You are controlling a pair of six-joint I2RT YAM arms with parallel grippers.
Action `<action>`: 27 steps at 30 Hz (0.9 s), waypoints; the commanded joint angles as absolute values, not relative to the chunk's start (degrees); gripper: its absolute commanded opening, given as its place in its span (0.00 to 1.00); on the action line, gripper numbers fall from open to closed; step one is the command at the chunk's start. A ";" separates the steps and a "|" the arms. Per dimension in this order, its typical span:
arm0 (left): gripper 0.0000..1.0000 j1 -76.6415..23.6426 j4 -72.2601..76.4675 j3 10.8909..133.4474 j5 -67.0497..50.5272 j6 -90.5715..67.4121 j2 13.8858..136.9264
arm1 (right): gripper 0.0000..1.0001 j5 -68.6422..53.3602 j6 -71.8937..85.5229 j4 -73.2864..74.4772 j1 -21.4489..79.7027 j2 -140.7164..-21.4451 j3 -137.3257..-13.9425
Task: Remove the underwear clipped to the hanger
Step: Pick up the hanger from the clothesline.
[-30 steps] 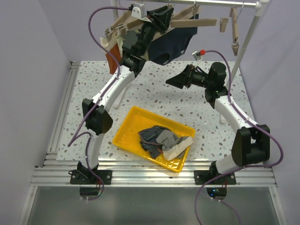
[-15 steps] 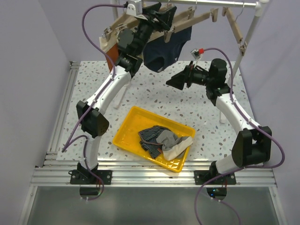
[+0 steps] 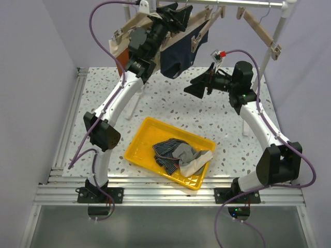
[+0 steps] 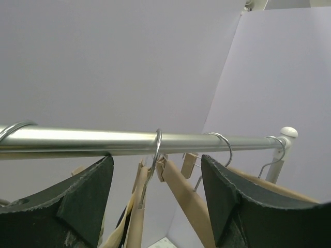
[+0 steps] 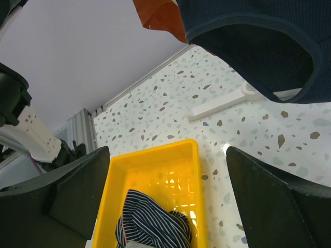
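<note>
Overhead view of a two-arm robot at a speckled table (image 3: 170, 103) with a clothes rail (image 4: 103, 142) across the back.

At the left, the left gripper (image 3: 176, 15) reaches high, its jaws spread and holding nothing. In its wrist view the rail runs straight across just beyond the two fingertips, and a wire hook and the top of a wooden hanger (image 4: 138, 206) sit in the gap between them. This placement suggests it is working at a hanger hook to shift it along the rail. An orange-red brief (image 3: 122, 64) hangs low and to the left of those jaws.

Just below and slightly right of the left jaws hangs the navy underwear (image 3: 176, 59), clipped to a hanger so it drapes freely.

Further right, the right gripper (image 3: 195, 88) waits under that navy garment with jaws fully apart and empty, probably ready to catch or pull the cloth down. In its wrist view the navy hem hangs above its fingertips.

Below both grippers, nearer the arm bases, a yellow tray (image 3: 139, 142) holds striped and grey briefs (image 3: 178, 155) already taken off.
</note>
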State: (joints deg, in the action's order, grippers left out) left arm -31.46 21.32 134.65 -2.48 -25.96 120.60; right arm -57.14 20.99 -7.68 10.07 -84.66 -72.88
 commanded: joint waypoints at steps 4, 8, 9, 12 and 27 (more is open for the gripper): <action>0.68 -31.11 23.46 139.48 -1.50 -25.23 124.62 | 0.99 -57.39 21.09 -8.96 9.76 -82.09 -74.62; 0.65 -31.03 23.82 140.80 -1.14 -25.49 126.21 | 0.99 -57.30 21.36 -9.14 9.76 -81.83 -74.18; 0.64 -31.11 23.91 140.89 -0.88 -25.49 126.38 | 0.99 -57.22 21.44 -9.14 9.84 -81.74 -74.09; 0.60 -31.20 24.52 140.98 -0.53 -25.40 127.09 | 0.99 -57.22 21.62 -9.32 9.84 -81.39 -73.48; 0.51 -31.99 31.81 142.29 1.67 -27.51 129.64 | 0.99 -56.95 22.32 -10.11 9.67 -80.86 -71.63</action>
State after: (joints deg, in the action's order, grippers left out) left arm -31.64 27.00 139.68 -0.38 -26.85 129.45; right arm -56.99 21.87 -8.27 10.04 -82.78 -72.44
